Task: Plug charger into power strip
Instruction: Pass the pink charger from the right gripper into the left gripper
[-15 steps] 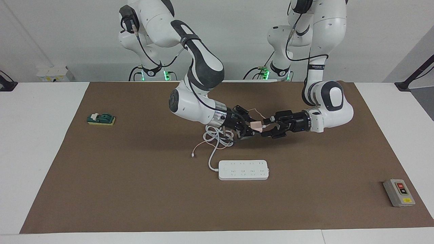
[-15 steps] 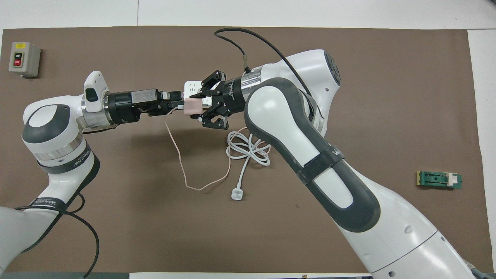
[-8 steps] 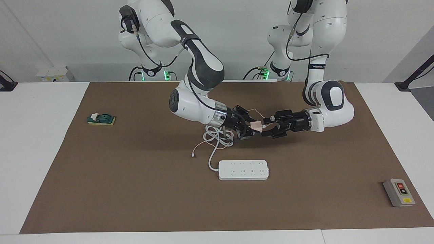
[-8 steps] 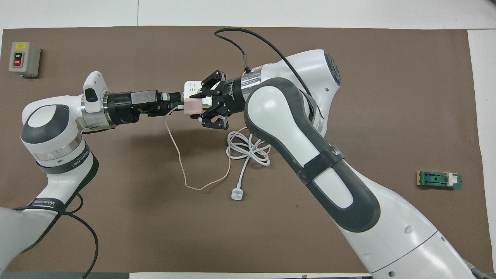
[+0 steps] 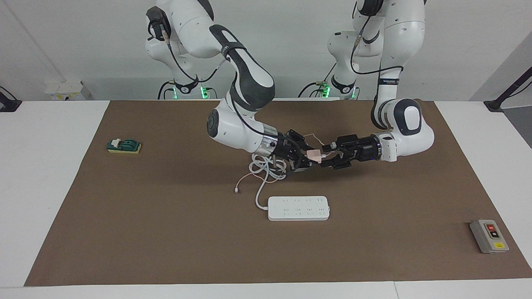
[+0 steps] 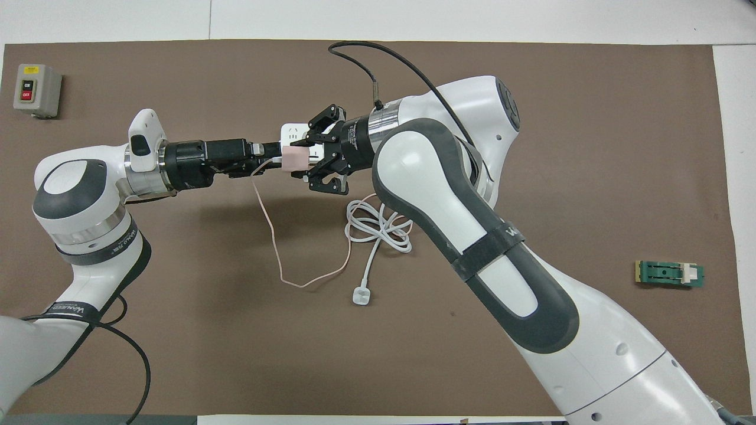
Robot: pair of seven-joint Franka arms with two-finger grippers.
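Since a second ago your left end effector [image 5: 325, 156] has drawn its fingers in toward the charger's cable end, while the right arm has barely shifted. You now have both end effectors meeting in the air over the middle of the brown mat [image 5: 166, 232], with the charger [image 5: 316, 155] between them.

Your right end effector [image 6: 312, 158] is closed on the pale-pink cube and carries it above the tabletop [image 5: 41, 166]. Your left end effector stands partly closed at the cable end of the charger; you cannot tell from either view whether its fingers already grip it. The thin pink cable [image 6: 277, 260] hangs from the cube and trails in a loop across the mat.

The power strip [image 5: 298, 208] lies flat on the mat, farther from the robots than the raised charger, sockets facing up. Its thick white cord [image 5: 266, 170] lies coiled under the right arm's wrist, and the cord's white plug [image 6: 361, 296] rests nearer to the robots.

A grey switch box [image 5: 489, 236] sits toward the left arm's end of the tabletop, and a small green block [image 5: 124, 145] toward the right arm's end.
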